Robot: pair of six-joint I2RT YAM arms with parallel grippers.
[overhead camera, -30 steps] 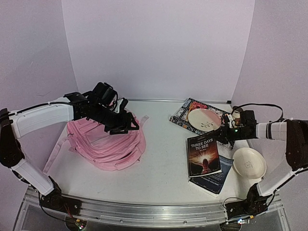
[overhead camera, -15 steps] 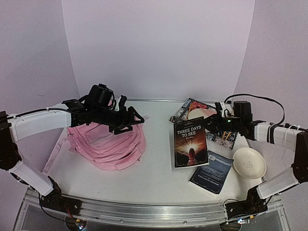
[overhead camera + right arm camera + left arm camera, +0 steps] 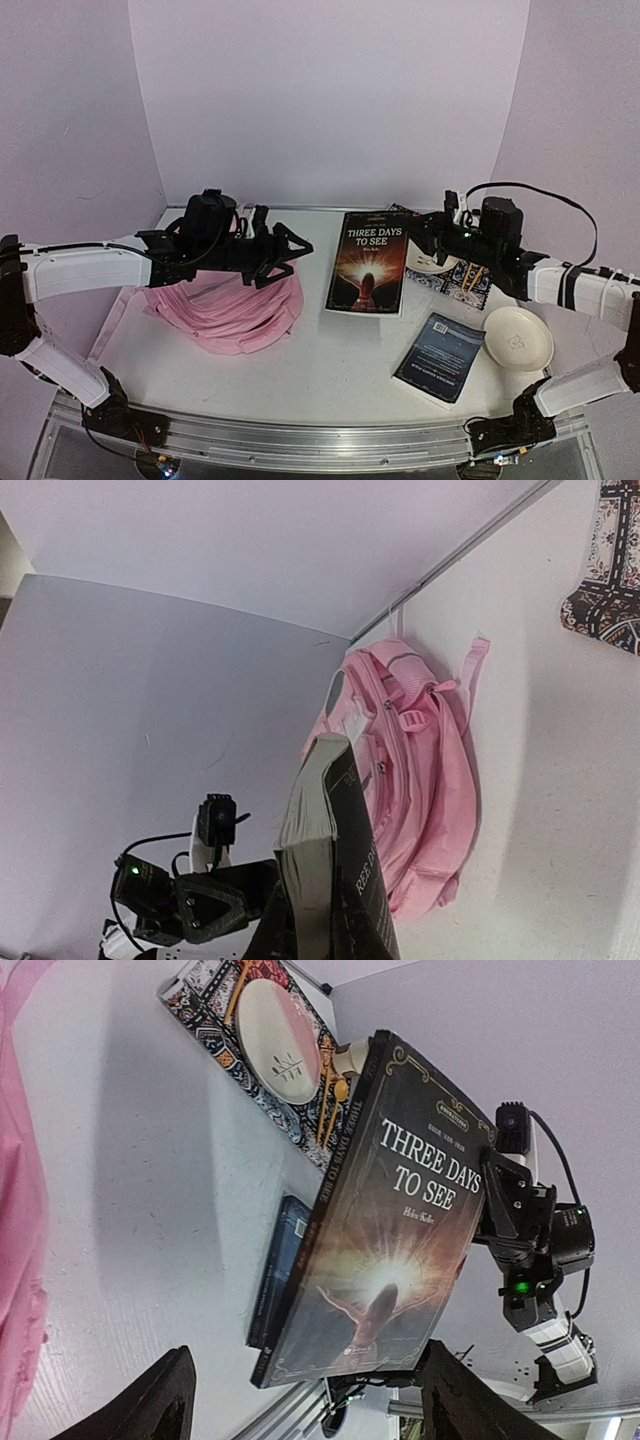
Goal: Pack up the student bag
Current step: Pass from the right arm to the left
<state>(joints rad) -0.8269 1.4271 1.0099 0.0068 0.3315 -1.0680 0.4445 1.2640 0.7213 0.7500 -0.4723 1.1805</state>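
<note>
The student bag [image 3: 235, 305], a soft pale-pink backpack, lies flat at the table's left; it also shows in the right wrist view [image 3: 420, 770]. My right gripper [image 3: 428, 234] is shut on the edge of a dark book titled "Three Days to See" [image 3: 367, 262]. It holds the book off the table near the middle, cover facing the camera. In the right wrist view the book's page edge [image 3: 315, 800] stands between the right gripper's [image 3: 325, 935] jaws. My left gripper [image 3: 290, 258] hovers above the bag's right side, open and empty, facing the book [image 3: 390, 1230]. Its fingertips [image 3: 160, 1400] frame the book from a distance.
A blue book [image 3: 440, 345] lies at the front right, with a white bowl [image 3: 517, 338] beside it. A patterned mat [image 3: 215, 1000] carrying a pink plate [image 3: 275, 1045] and a wooden spoon [image 3: 340, 1090] lies at the back right. The table's metal front rail [image 3: 300, 440] runs along the near edge.
My right gripper has lifted the dark book off the blue one and carried it left toward the middle. My left gripper rose from the bag, swung right and opened wider.
</note>
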